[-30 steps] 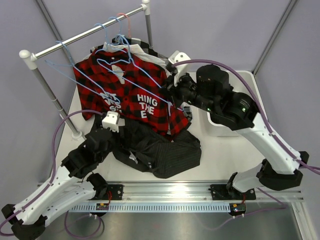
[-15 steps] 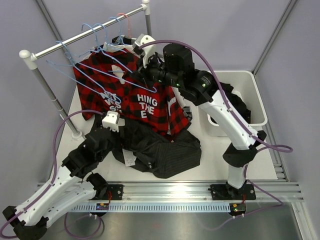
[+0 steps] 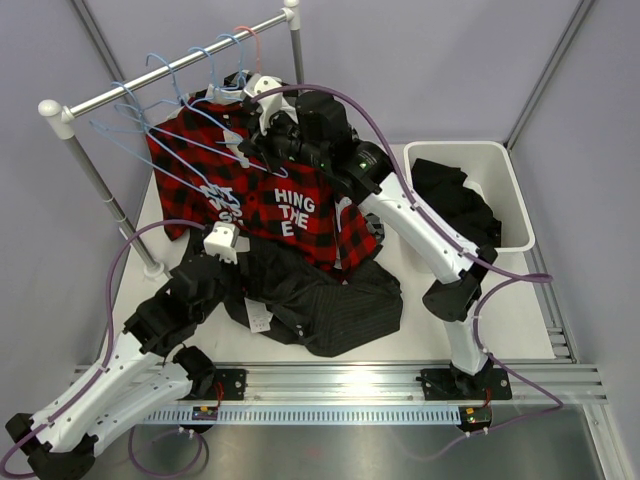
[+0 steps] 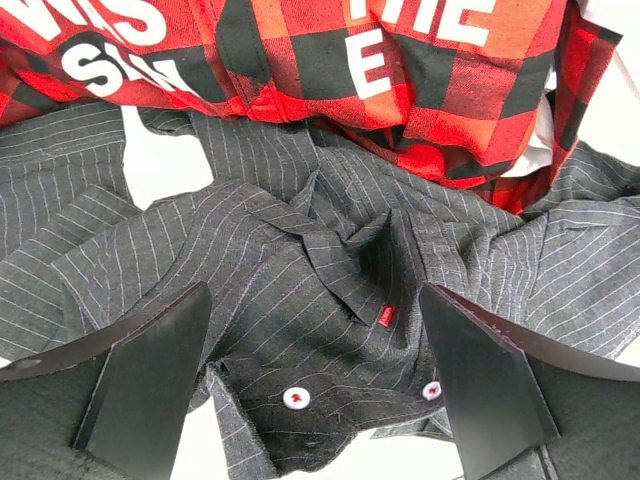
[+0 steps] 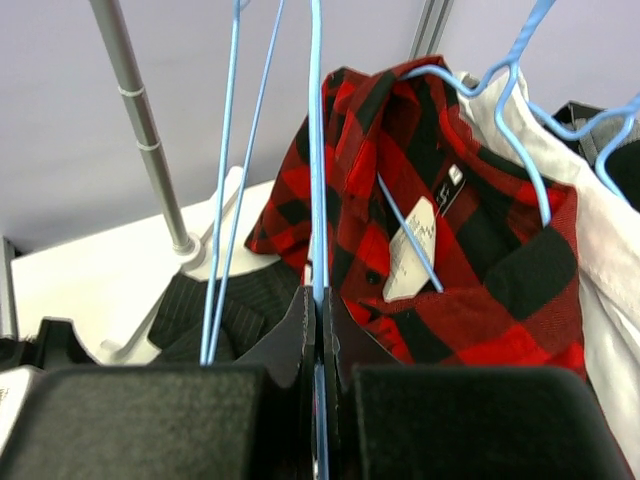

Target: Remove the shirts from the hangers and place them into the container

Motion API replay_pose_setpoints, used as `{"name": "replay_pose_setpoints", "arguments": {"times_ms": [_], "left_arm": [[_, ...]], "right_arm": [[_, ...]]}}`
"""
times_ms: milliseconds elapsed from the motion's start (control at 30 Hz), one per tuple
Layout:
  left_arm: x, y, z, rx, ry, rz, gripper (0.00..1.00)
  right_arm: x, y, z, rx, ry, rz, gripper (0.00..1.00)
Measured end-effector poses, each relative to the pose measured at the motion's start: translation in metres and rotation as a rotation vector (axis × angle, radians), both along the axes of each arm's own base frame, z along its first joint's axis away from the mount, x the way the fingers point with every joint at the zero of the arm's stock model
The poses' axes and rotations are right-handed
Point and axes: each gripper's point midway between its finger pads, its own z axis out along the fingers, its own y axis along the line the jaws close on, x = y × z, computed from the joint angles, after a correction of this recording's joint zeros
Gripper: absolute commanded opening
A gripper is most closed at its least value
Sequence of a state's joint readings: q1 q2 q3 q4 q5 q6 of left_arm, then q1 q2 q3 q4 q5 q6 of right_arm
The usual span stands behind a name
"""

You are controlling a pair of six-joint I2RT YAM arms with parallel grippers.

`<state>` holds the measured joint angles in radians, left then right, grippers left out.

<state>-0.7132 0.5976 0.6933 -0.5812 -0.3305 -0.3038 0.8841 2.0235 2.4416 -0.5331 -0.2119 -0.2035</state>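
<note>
1. My right gripper (image 5: 318, 310): fingers pinched tight on the thin wire of a light-blue hanger (image 5: 316, 150), up by the rail (image 3: 170, 72) at 11 o'clock of the table (image 3: 500, 300).
2. My left gripper (image 4: 315, 300): fingers spread wide, holding nothing, hovering over the charcoal pinstriped shirt (image 4: 300, 230).
3. Charcoal pinstriped shirt: off any hanger, crumpled on the table, collar and two white buttons showing, at 6 o'clock of the plaid shirt (image 3: 290, 205).
4. Plaid shirt: red-black, white lettering, another blue hanger in its collar, its lower edge lying over the pinstriped one.
5. Container (image 3: 510, 190): white tub at 3 o'clock of the table, with the plain black shirt (image 3: 455, 200) in it.
6. White shirt (image 5: 610, 240): hanging just at 3 o'clock of the plaid collar.
7. Pink hanger (image 3: 250, 35): hooked on the rail's far end.
</note>
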Motion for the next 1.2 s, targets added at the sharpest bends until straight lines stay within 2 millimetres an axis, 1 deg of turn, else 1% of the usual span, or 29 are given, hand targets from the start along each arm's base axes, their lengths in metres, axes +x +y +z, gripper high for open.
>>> {"name": "replay_pose_setpoints", "arguments": {"times_ms": [100, 300, 567, 700, 800, 833, 933, 967, 1033, 1067, 1100, 1200], "left_arm": [[0.000, -0.001, 0.000, -0.007, 0.004, 0.000, 0.91], [-0.001, -0.002, 0.000, -0.014, 0.008, -0.003, 0.91], [-0.001, -0.002, 0.000, -0.016, 0.009, -0.005, 0.91], [-0.001, -0.002, 0.000, -0.016, 0.009, -0.006, 0.91], [-0.001, -0.002, 0.000, -0.016, 0.009, -0.004, 0.91], [-0.001, -0.002, 0.000, -0.016, 0.009, -0.004, 0.91], [-0.001, -0.002, 0.000, -0.016, 0.009, -0.003, 0.91], [-0.001, -0.002, 0.000, -0.016, 0.009, -0.003, 0.91], [-0.001, -0.001, 0.000, -0.016, 0.009, -0.001, 0.91], [0.000, -0.001, 0.000, -0.016, 0.009, -0.001, 0.92], [0.000, -0.001, 0.000, -0.015, 0.008, 0.000, 0.92], [0.000, 0.000, 0.000, -0.017, 0.007, 0.004, 0.92]], "right_arm": [[0.007, 0.008, -0.002, 0.017, -0.014, -0.002, 0.00], [0.023, 0.022, -0.013, 0.032, -0.026, -0.015, 0.00], [0.040, 0.033, -0.043, -0.002, -0.001, -0.036, 0.00], [0.042, 0.034, -0.050, -0.003, 0.011, -0.047, 0.06], [0.040, 0.032, -0.056, -0.004, 0.025, -0.050, 0.22], [0.039, 0.030, -0.057, -0.005, 0.028, -0.054, 0.30], [0.033, 0.022, -0.056, -0.012, 0.038, -0.057, 0.43], [0.031, 0.019, -0.054, -0.013, 0.039, -0.058, 0.53], [0.024, 0.010, -0.045, -0.007, 0.036, -0.060, 0.62], [0.020, 0.004, -0.039, -0.002, 0.032, -0.065, 0.69], [0.015, -0.002, -0.033, 0.002, 0.029, -0.068, 0.73], [-0.003, -0.027, -0.014, 0.013, 0.014, -0.082, 0.84]]}}
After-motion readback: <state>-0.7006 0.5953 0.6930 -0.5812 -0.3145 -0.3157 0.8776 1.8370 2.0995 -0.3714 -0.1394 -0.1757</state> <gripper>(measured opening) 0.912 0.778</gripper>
